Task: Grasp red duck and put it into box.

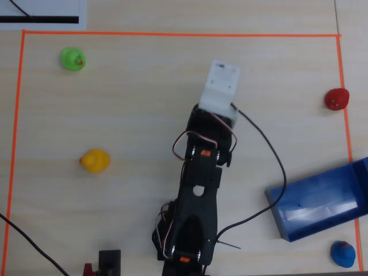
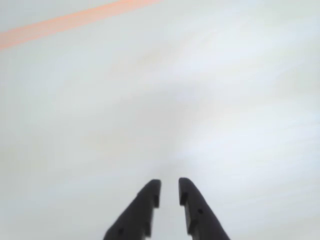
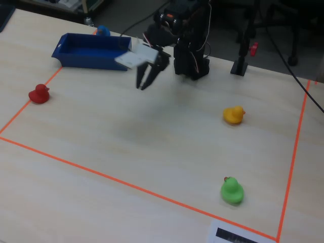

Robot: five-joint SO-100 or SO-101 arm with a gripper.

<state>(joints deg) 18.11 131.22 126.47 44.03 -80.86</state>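
Nearest the fixed camera, a green duck (image 3: 232, 191) sits just inside the orange tape line (image 3: 126, 185) that frames the work area on the pale wooden table (image 3: 152, 147). A little further in stands a yellow duck (image 3: 233, 115), toward the right of that view.

Beyond it, mid-table, the arm (image 3: 187, 40) reaches out with its pincer (image 3: 144, 84) hanging above bare wood, tips pointing down. It grasps nothing; in the wrist view the two dark fingers (image 2: 137, 212) stand close together with only a narrow gap between them, over a blurred stretch of table that seems, as far as the blur allows, to be empty.

The red duck (image 3: 38, 93) rests on the table at the left of the fixed view, right beside the tape, well apart from the pincer. In the overhead view it lies at the right edge (image 1: 336, 98).

Farther back, the blue box (image 3: 91, 50) sits on the table across the tape line, its floor bare. A blue duck (image 3: 103, 31) lies just behind it, outside its walls.
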